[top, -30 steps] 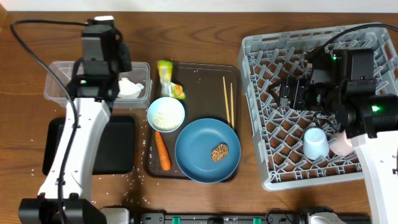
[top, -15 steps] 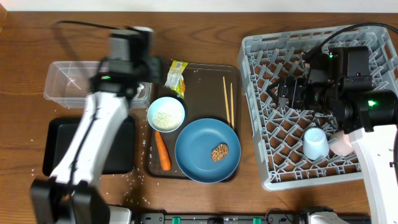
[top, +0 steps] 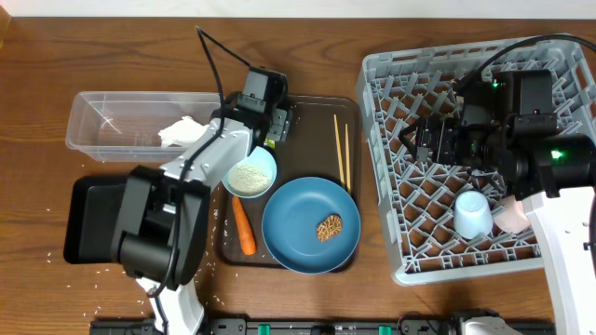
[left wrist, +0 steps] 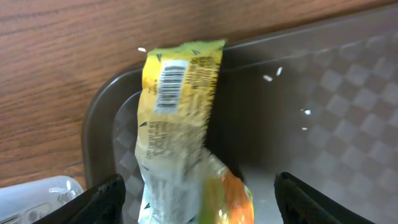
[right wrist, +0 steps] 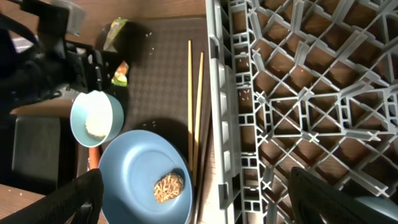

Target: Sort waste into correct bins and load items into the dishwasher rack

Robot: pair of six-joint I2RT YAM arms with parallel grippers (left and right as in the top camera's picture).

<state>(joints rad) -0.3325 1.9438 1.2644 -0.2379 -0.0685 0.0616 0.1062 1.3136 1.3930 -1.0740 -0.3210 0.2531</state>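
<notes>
- My left gripper (left wrist: 205, 199) is spread wide with nothing in its grip; the wrapper (left wrist: 177, 118) lies between its fingers, at the brown tray's (left wrist: 323, 112) corner, left of centre.
- My right gripper (right wrist: 205, 196) is wide apart and empty, above the rack (right wrist: 298, 93) edge.

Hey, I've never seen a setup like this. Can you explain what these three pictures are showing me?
Two robot arms work at a wooden table. One picture looks straight down from above. The other two come from a camera on each wrist. The left gripper hangs open over a yellow-green wrapper at the corner of a brown tray. The tray also carries a blue plate, a small bowl, a carrot and chopsticks. The right gripper is open above the grey dish rack, where a light-blue cup and a pink cup sit. A clear tub holds a tissue. Neither gripper holds anything.
</notes>
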